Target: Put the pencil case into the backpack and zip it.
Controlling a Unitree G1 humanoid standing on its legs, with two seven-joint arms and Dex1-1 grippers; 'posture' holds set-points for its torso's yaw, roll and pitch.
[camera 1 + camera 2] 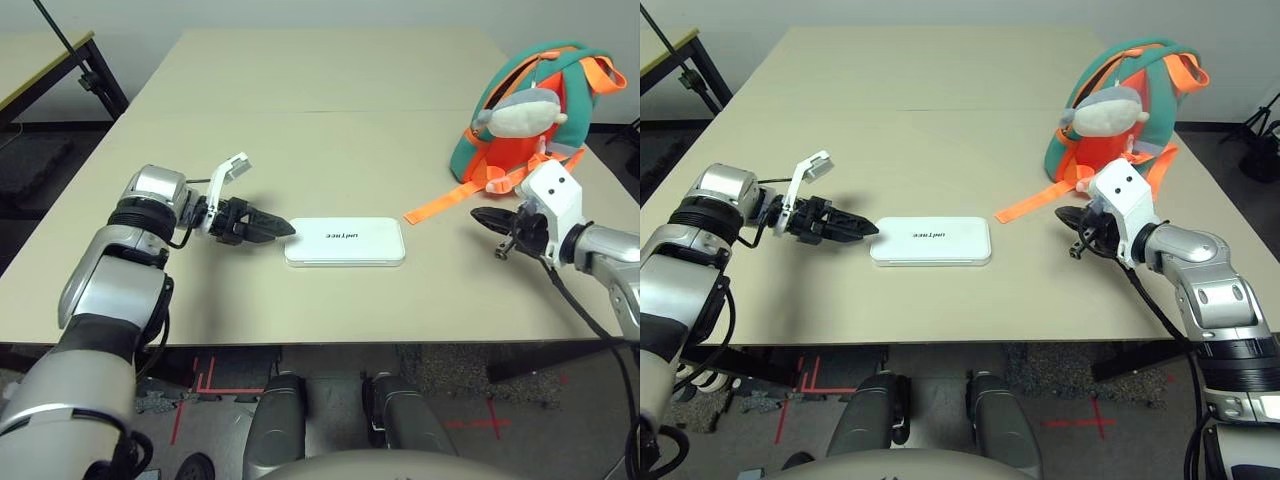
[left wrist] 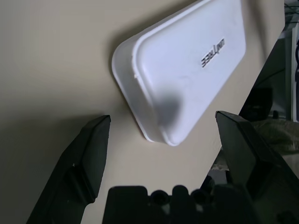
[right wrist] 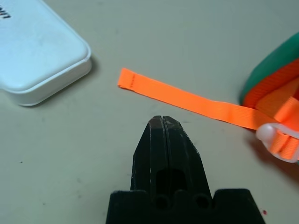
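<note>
Left claw (image 2: 159, 140) was spread just short of the pencil case (image 1: 345, 241); right claw (image 3: 163, 122) pressed together, empty. Flat case could skid toward 3 o'clock, probably.

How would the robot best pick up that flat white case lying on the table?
Probably across its short end. The pencil case lies flat, long side across the table, its rounded end facing the left gripper, whose fingers are open at table height beside it. Sliding in from the robot's left looks simplest; the right gripper is shut.
</note>
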